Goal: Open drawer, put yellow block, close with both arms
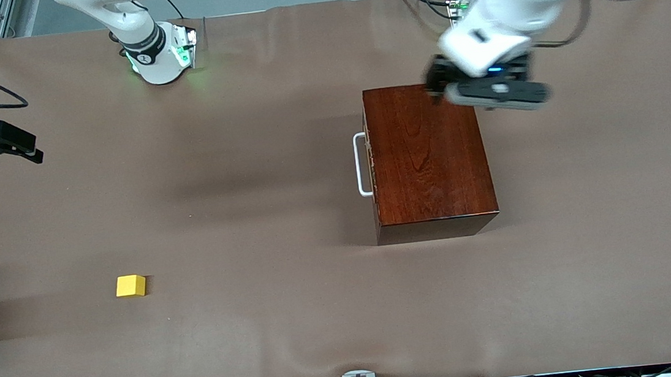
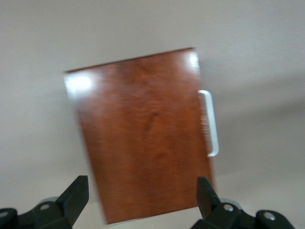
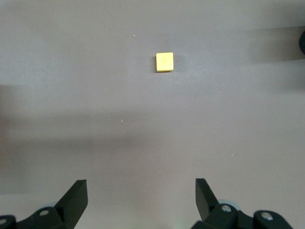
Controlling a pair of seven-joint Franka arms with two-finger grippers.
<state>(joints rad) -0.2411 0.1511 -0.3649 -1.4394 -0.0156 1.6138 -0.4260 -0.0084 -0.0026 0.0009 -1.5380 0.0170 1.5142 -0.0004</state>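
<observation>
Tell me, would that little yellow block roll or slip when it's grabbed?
The yellow block probably won't roll: it rests flat on the table, with square edges. It looks stiff and light for its size. Its flat sides should suit a pinch, though smooth faces might slip.

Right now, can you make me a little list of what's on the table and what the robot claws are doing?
box: dark wooden box on the table, toward the left arm's end
drawer: shut, white handle faces the right arm's end
block: yellow block on the bare table, nearer the front camera than the box, toward the right arm's end
left claw: left claw open, over the box's edge nearest the bases
right claw: right claw open, above the table, holding nothing
</observation>
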